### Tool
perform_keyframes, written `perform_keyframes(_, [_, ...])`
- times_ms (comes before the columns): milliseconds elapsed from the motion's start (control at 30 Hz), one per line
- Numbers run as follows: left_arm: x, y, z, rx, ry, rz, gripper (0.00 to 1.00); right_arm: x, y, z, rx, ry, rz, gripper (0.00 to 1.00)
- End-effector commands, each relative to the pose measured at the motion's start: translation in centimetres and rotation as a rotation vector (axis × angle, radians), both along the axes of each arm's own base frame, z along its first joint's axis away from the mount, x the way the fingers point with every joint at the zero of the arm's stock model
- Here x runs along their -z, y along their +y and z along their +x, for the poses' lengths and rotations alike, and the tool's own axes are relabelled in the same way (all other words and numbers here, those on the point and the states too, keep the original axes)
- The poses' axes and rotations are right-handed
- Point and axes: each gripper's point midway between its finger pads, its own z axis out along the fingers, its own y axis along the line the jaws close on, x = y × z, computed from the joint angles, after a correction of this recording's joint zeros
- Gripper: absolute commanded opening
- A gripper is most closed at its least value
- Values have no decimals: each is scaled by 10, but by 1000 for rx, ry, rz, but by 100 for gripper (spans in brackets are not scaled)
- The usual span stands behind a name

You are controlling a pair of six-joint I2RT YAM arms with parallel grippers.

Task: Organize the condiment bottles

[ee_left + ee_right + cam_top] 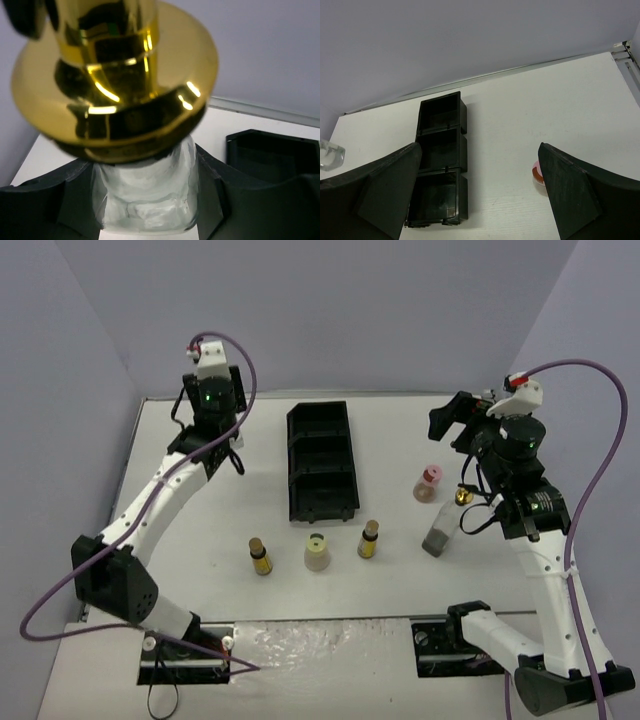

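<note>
Condiment bottles are spread over the white worktop (400,580) on the near side of the black three-compartment plastic tray (322,462). From left to right they are a short amber-yellow bottle (261,556), a cream bottle (317,552) and a second amber-yellow bottle (369,539). Further right stand a pink-capped bottle (429,483) and, just nearer, a tall clear bottle with a gold pourer top (440,530).

The left end effector (145,205) is clamped on the other clear glass bottle with a gold pourer top (115,75), left of the tray. That bottle is held well clear of the worktop. The right end effector (480,200) has its fingers wide apart and holds nothing.
</note>
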Motion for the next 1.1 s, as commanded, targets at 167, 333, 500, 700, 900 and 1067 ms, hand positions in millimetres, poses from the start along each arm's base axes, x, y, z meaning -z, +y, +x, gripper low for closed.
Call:
perform_keyframes(167, [-100, -85, 62, 244, -202, -32, 0, -24, 0, 16, 19, -80, 2, 100])
perform_keyframes(333, [-96, -134, 105, 360, -217, -33, 0, -22, 4, 19, 7, -86, 20, 100])
perform_keyframes(500, [-108, -172, 135, 452, -288, -62, 0, -21, 6, 20, 4, -105, 31, 100])
perform_keyframes(700, [-84, -206, 163, 544, -282, -84, 0, -16, 6, 20, 4, -110, 25, 100])
perform_keyframes(900, [-56, -235, 174, 618, -301, -103, 0, -1, 9, 23, -3, -90, 23, 100])
perform_keyframes(1067, [-38, -255, 175, 650, -298, -119, 0, 11, 15, 30, -13, -81, 30, 100])
